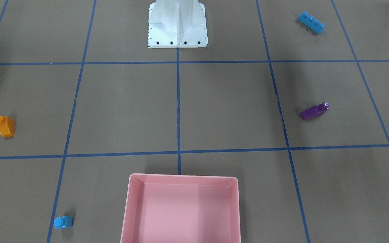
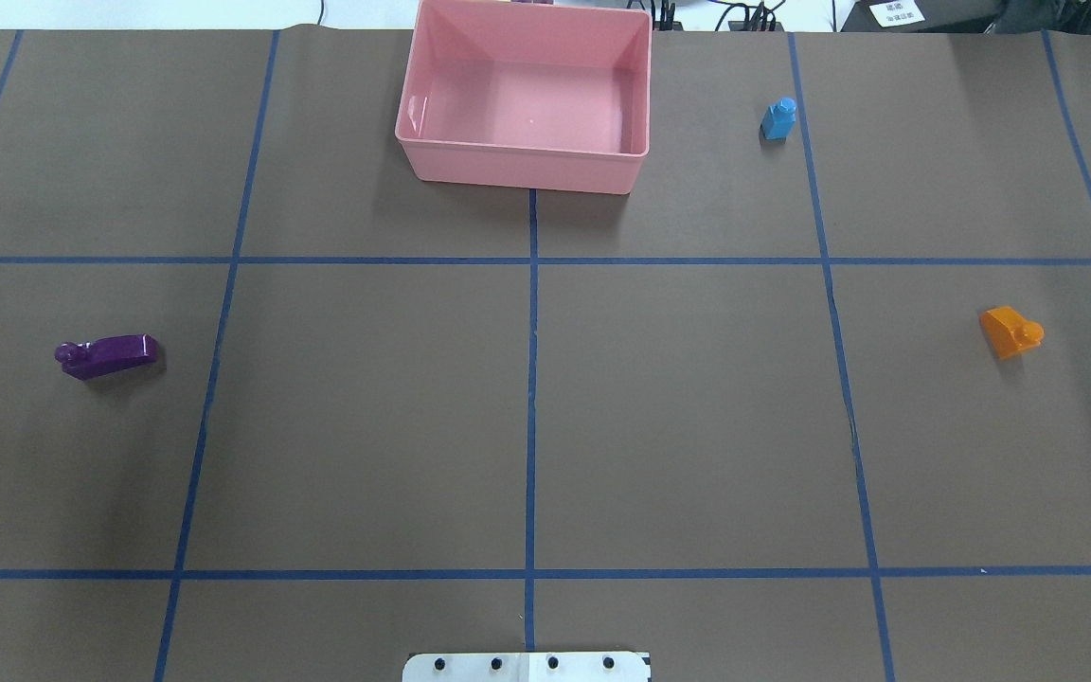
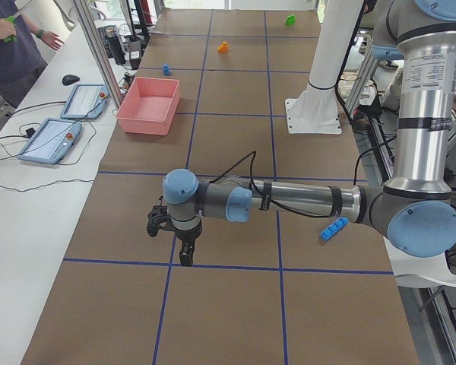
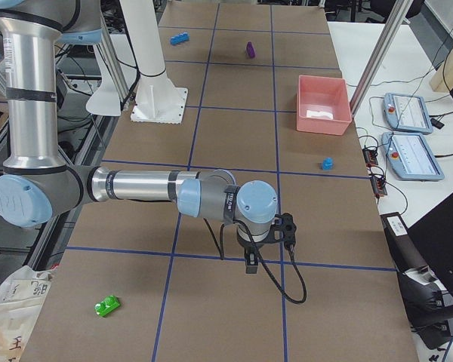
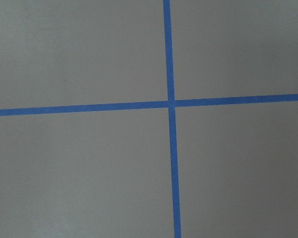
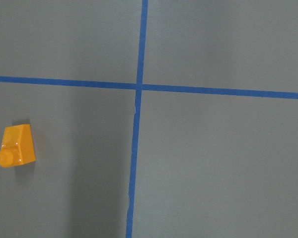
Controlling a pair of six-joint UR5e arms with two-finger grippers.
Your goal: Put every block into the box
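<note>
Front view: your box (image 1: 182,176) sits empty; orange brick (image 1: 5,126), purple brick (image 1: 313,111), small blue brick (image 1: 62,222) and long blue brick (image 1: 312,22) lie well apart on the counter (image 1: 228,108). Side views: green brick (image 4: 107,305) lies apart too; whether the left end effector (image 3: 186,258) or right end effector (image 4: 253,264) is clenched, you cannot tell. The bricks look light, stiff and slick, so pinch their flat sides.

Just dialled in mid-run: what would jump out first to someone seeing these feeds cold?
The shallow pink plastic tray sits centred at the far edge of the brown table with no brick inside. Five small studded plastic bricks lie scattered wide: the orange one-stud brick and small blue one-stud brick on the robot's right, the purple oblong brick and long blue four-stud brick on its left, the green brick at the right end.
</note>
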